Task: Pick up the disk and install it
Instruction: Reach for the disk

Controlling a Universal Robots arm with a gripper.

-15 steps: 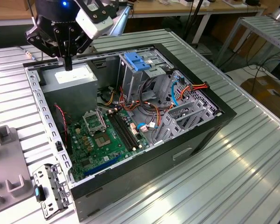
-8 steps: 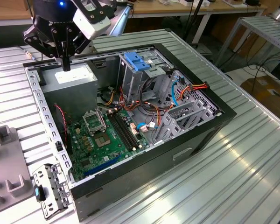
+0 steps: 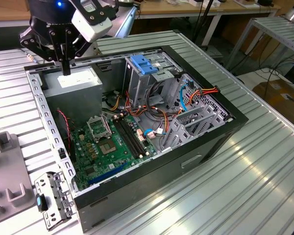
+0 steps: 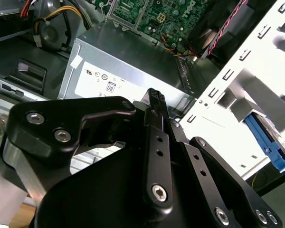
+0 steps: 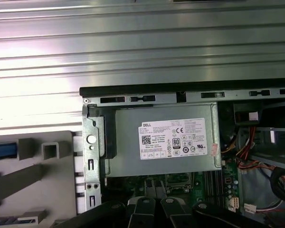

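Note:
My gripper [image 3: 66, 68] hangs over the back left corner of the open computer case [image 3: 220, 132], just above the grey power-supply box [image 3: 76, 81]. Its black fingers [image 4: 154, 97] are pressed together with nothing between them. In the first wrist view the box's white sticker [image 5: 173, 138] lies straight ahead of the gripper [image 5: 157, 203]. I cannot make out the disk. A blue strip [image 5: 1, 151] shows at the edge of a grey holder [image 5: 38, 166] beside the case, and blue plastic [image 4: 270, 145] shows past the case's white frame. Whether either belongs to the disk I cannot tell.
A bare blue bracket [image 3: 144, 63] sits on top of the drive cage. The motherboard [image 3: 112, 142] and loose orange and blue cables [image 3: 186, 100] lie inside the case. A detached metal bracket [image 3: 54, 198] lies by the case's near corner on the ribbed metal table [image 3: 245, 186].

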